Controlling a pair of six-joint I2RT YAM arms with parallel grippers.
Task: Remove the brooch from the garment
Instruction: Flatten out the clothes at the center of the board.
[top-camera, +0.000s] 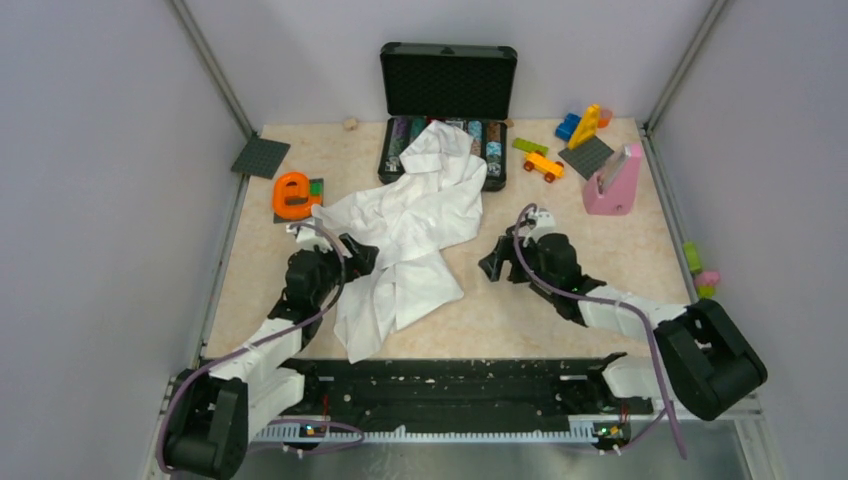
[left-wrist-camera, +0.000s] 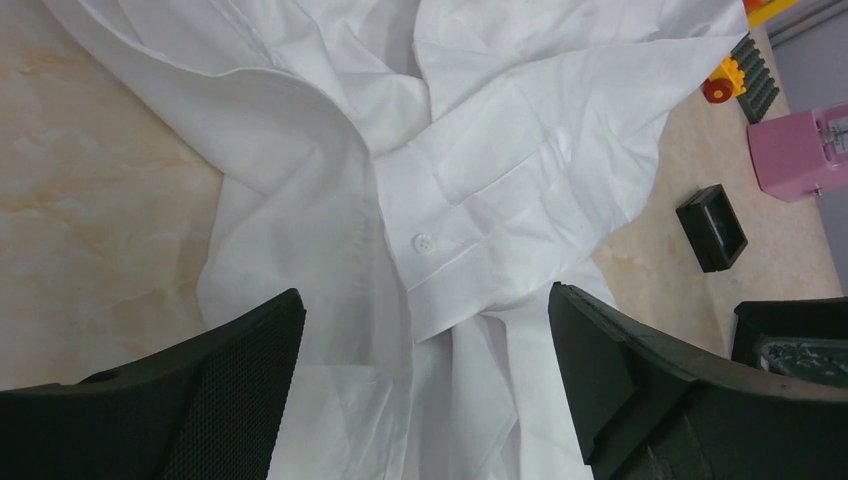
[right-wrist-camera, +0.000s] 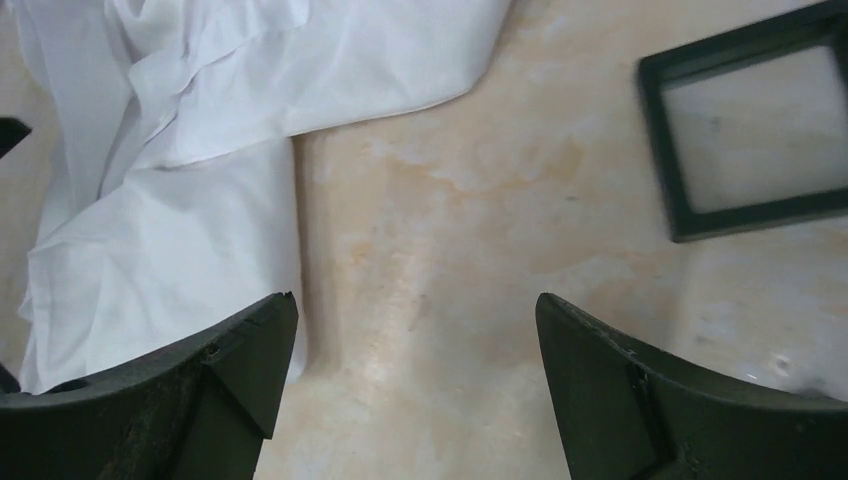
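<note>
While the left gripper (left-wrist-camera: 422, 300) is held open over the shirt (top-camera: 420, 210) and the right gripper (right-wrist-camera: 415, 300) open over the table (right-wrist-camera: 450, 200), a tiny tan item, possibly the brooch (top-camera: 350, 124), is seen left of the case (top-camera: 448, 80).

The marbled table (top-camera: 560, 300) bears a white shirt (top-camera: 415, 235) at centre, a black case (top-camera: 447, 90) at the far edge, and toys (top-camera: 587, 122) in the far-right corner.
</note>
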